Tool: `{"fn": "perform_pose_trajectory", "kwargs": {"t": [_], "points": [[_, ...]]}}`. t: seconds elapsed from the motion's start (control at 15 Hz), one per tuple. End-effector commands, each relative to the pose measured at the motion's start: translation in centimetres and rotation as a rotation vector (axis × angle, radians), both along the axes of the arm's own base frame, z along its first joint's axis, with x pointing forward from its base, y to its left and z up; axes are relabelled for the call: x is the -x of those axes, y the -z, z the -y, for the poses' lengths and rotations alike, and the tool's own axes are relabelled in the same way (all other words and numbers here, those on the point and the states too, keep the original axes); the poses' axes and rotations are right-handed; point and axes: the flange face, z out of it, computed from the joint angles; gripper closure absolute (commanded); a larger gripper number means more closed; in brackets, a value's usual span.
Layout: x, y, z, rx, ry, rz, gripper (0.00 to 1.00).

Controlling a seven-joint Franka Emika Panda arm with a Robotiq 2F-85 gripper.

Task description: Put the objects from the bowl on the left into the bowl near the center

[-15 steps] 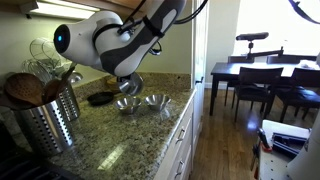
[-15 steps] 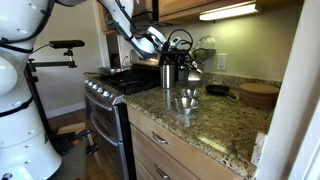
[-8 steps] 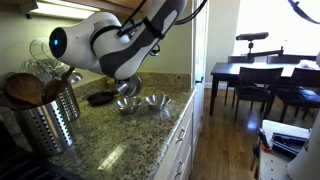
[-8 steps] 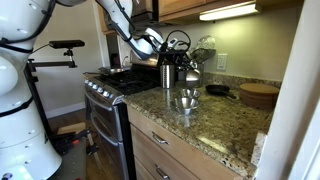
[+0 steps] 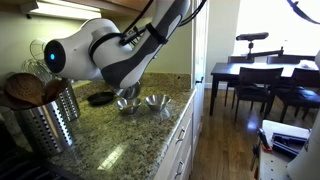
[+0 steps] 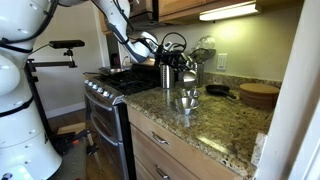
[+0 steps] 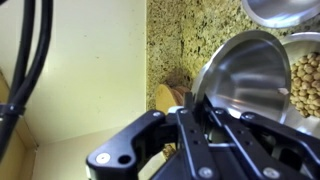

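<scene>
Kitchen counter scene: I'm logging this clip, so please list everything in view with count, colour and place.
Counter: one, speckled granite, foreground.
Steel bowls: three in wrist view, silver, two on counter, one held in the gripper.
Bean-like pieces: many, beige, in the rightmost bowl.
Utensil holders: two, silver, foreground of counter.
Dish: one, black, behind bowls.
Stove: one, steel, beside counter.
Dining table: one, dark, far room.
Gripper: one, black, over the bowls; jaws holding one.

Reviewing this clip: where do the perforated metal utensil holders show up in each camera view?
Exterior view: the utensil holders stand at lower left, one holding wooden spoons.
Exterior view: the utensil holders are near the centre, behind the bowls and beside the stove.
Wrist view: not in it.
Shared landmark: the steel bowls on the granite counter.
</scene>
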Motion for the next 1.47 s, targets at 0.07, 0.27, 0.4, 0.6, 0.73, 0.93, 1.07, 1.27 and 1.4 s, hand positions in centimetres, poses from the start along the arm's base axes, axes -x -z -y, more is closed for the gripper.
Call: {"fn": "perform_pose_trajectory", "kwargs": {"t": [0.07,0.27,0.4,0.6,0.73,0.93,1.07,1.27,1.4], "points": [[1.5,0.6,-0.2,0.074,-0.027,0.040,0.92],[1.8,1.0,-0.3,0.091,-0.042,0.039,0.92],[1.7,0.9,0.2,0.067,-0.026,0.022,0.92],[1.0,-1.2,2.7,0.016,0.038,0.036,0.92],[0.8,-3.0,4.8,-0.020,0.096,0.058,0.92],[0.5,-5.9,8.2,-0.096,0.189,0.069,0.92],[0.6,-7.4,9.9,-0.182,0.243,0.050,0.92],[1.3,-9.1,11.7,-0.321,0.309,-0.002,0.92],[2.0,-10.1,12.2,-0.436,0.330,-0.049,0.92]]}}
